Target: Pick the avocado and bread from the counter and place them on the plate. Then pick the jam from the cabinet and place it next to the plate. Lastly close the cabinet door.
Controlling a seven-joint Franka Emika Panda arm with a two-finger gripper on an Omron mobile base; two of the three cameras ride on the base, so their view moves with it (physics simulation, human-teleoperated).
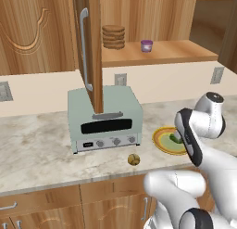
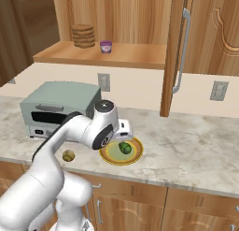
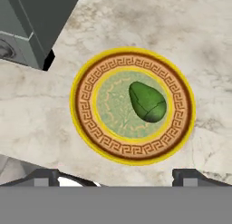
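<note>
Reddish-brown wood fills the top of the left base view: the cabinet door [image 1: 90, 47] stands swung out edge-on, its silver bar handle [image 1: 84, 49] facing left, and behind it the cabinet [image 1: 157, 54] shelf carries a stack of flat brown discs [image 1: 114, 36] and, apart to their right, the purple jam [image 1: 146, 46]. Below, a pale green toaster oven [image 1: 104, 117] sits on the marbled counter [image 1: 37, 149]. The bread [image 1: 134, 159] lies on the stone in front of the oven's right corner, near the counter's front edge. The plate [image 1: 164, 140] sits to the right, partly hidden by the arm, with the avocado [image 1: 175, 138] on it.

From the right base view, the plate [image 2: 133, 153] lies just beside the oven [image 2: 56, 104], the avocado [image 2: 124, 147] resting inside it; the bread [image 2: 68, 155] is just right of the forearm, apart from the plate. The jam [image 2: 106, 46] stands on the shelf beside the discs [image 2: 83, 36]. The door [image 2: 175, 52] hangs open.

In the hand view the gripper [image 3: 116, 177] hovers over the plate [image 3: 86, 123], its tips wide apart and holding nothing. The avocado [image 3: 147, 102] lies right of the plate's green centre.
</note>
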